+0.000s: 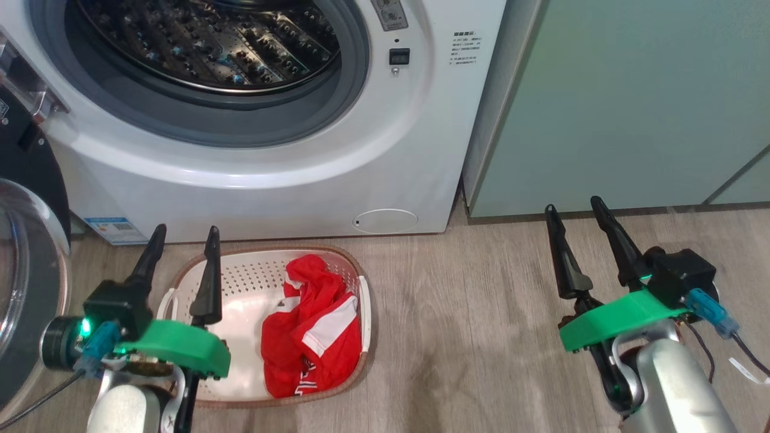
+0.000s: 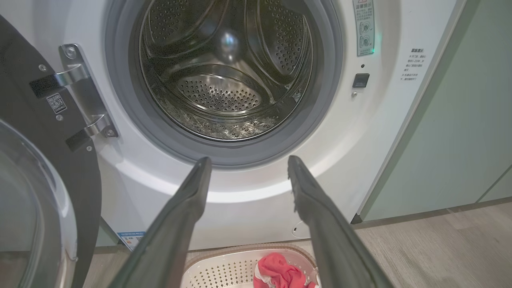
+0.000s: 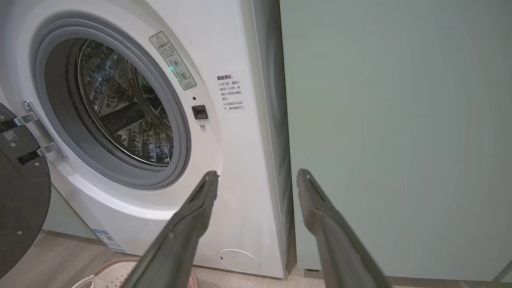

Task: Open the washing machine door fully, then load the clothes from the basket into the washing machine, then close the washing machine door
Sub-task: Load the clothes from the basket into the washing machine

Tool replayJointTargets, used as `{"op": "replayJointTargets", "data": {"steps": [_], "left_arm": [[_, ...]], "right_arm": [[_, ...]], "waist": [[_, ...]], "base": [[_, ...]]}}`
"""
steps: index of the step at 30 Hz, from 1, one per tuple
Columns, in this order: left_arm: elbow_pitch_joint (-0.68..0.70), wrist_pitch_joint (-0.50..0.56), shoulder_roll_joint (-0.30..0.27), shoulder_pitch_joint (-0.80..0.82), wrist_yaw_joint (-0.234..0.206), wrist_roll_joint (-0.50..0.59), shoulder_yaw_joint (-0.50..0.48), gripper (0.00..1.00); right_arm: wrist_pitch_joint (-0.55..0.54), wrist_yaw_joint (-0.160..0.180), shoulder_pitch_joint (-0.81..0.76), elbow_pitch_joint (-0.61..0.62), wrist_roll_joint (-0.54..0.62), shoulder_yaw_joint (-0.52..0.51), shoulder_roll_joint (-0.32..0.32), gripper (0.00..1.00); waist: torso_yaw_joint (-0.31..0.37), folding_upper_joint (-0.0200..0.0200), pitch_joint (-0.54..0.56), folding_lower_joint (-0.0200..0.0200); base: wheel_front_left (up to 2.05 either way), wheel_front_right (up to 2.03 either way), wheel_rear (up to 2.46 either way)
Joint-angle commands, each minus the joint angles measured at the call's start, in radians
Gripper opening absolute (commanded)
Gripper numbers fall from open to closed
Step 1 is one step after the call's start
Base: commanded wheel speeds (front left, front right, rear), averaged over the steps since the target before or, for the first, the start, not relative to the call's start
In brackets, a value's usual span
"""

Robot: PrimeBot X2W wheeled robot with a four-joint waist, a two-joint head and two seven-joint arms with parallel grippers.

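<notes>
Washing machine door (image 1: 27, 240) stands swung open at the left of the washing machine (image 1: 240, 186), with the steel drum (image 2: 224, 92) exposed. Basket (image 1: 240, 276) sits on the floor (image 1: 469, 337), just in front of the machine's base. Clothes (image 1: 310, 328) lie bunched in the basket's right half. Left gripper (image 1: 186, 231) hovers over the basket's left rim, fingers apart, holding nothing. Right gripper (image 1: 572, 205) hangs over bare floor before the pale green cabinet (image 1: 613, 102), fingers apart, holding nothing.

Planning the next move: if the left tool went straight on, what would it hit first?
Probably the washing machine, on its white front just under the grey door seal; depth is unclear.
</notes>
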State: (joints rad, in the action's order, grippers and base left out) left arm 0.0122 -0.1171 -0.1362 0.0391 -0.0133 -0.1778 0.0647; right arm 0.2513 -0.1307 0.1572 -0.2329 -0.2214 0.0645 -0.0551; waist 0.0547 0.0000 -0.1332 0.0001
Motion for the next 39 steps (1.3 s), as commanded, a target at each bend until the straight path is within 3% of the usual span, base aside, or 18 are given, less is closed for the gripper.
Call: {"op": "replayJointTargets", "data": {"steps": [1,7,13,22,30,39], "left_arm": [[0.034,-0.007,-0.022,0.035,-0.005,-0.006,-0.029,1.00],[-0.019,0.000,-0.016,0.080,0.017,-0.026,-0.008,1.00],[-0.185,0.032,0.019,0.200,0.064,-0.083,0.031,1.00],[-0.649,0.095,0.048,0.440,0.130,-0.163,0.114,1.00],[-0.911,0.079,0.047,0.590,0.143,-0.221,0.174,1.00],[-1.040,0.047,0.030,0.681,0.144,-0.338,0.263,1.00]], "right_arm": [[0.010,0.000,0.038,0.028,-0.010,0.024,0.005,1.00],[0.009,0.000,0.051,0.037,-0.014,0.030,0.005,1.00],[0.009,0.000,0.090,0.059,-0.019,0.046,0.005,1.00],[0.010,0.000,0.175,0.079,-0.037,0.091,0.005,1.00],[0.010,0.000,0.228,0.107,-0.041,0.109,0.005,1.00],[0.010,0.000,0.255,0.145,-0.024,0.111,0.005,1.00]], "waist": [[0.000,0.0000,-0.002,-0.0001],[0.003,0.0000,-0.037,-0.0001],[0.022,0.0000,-0.135,-0.0001],[0.076,0.0000,-0.334,-0.0001],[0.108,0.0000,-0.473,-0.0001],[0.126,0.0000,-0.584,-0.0001]], "base": [[0.00,0.00,0.00],[0.00,0.00,0.00],[0.00,0.00,0.00],[0.00,0.00,0.00],[0.00,0.00,0.00],[0.00,0.00,0.00]]}}
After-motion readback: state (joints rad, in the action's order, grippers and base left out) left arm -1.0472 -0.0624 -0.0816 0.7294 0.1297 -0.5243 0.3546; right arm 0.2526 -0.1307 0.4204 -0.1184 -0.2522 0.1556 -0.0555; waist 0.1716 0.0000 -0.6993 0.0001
